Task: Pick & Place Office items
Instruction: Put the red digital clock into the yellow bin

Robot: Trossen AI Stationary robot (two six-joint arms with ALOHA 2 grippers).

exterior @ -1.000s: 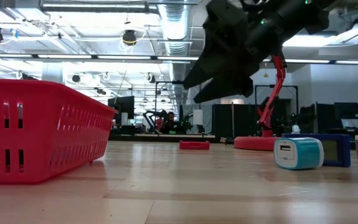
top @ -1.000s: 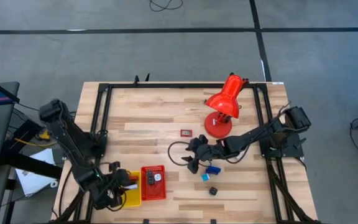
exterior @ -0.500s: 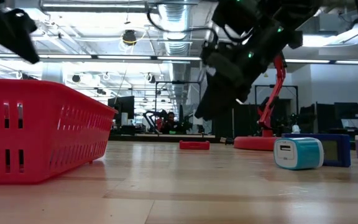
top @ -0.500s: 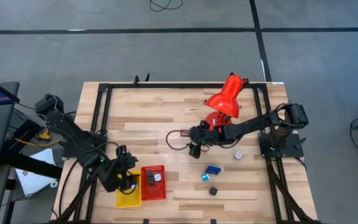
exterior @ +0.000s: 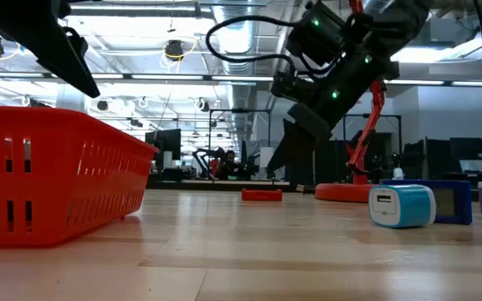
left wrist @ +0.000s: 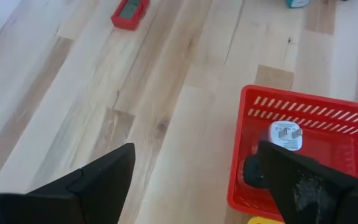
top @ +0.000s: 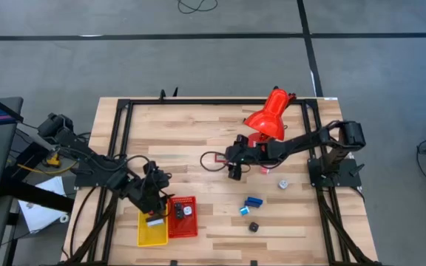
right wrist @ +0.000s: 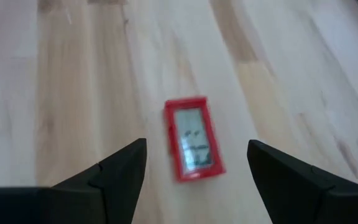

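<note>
Near the table's front edge, the left gripper (top: 152,193) has lifted off the yellow tray (top: 151,230) with its fingers now spread wide and empty, so its last piece looks delivered. Farther back, mid-table, the right gripper (top: 232,166) has swung away from the blue items (top: 253,201) to hang, fingers apart, over the red counter (right wrist: 193,145), likely the next pick.

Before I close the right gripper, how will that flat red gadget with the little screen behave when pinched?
The red gadget looks like a stiff, thin plastic slab, probably light. It lies flat on the table, so it won't roll but may skid. The right gripper stands open above it; its low edges offer little grip.
</note>
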